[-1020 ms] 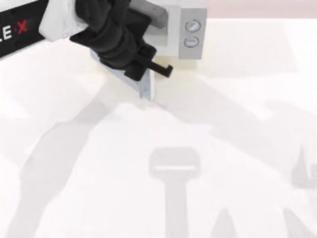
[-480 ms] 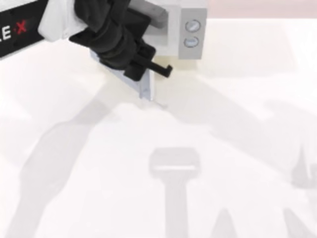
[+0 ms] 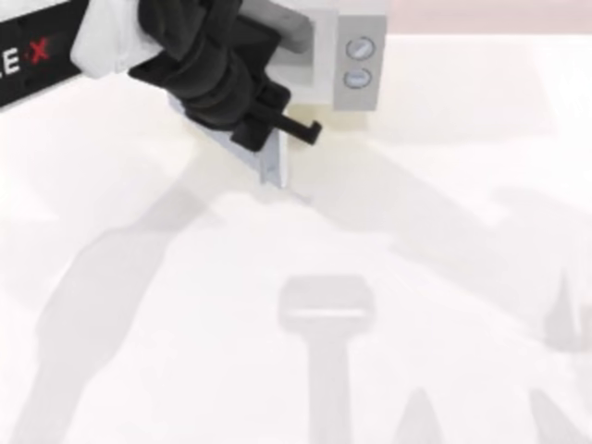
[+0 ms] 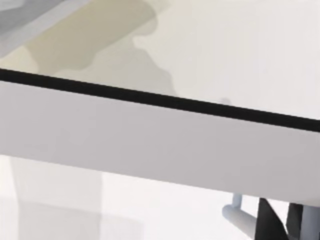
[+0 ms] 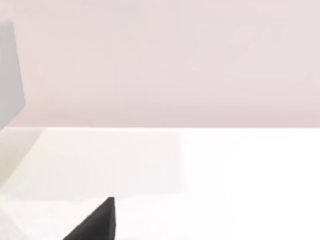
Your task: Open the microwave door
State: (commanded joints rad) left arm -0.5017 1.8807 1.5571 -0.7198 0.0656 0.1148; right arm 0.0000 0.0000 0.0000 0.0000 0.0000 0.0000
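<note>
Left claw (image 3: 277, 139) closed on the door (image 3: 242, 148) near its handle (image 4: 239, 222), door swung partway out.
Microwave (image 3: 350, 55) sits at the desk's (image 3: 416, 277) far edge; a slipping grip could stall the door, or the pull could drag the microwave.

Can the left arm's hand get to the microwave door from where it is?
Probably yes. The left hand is already right at the microwave door, which stands swung out from the microwave, and nothing lies between them.
</note>
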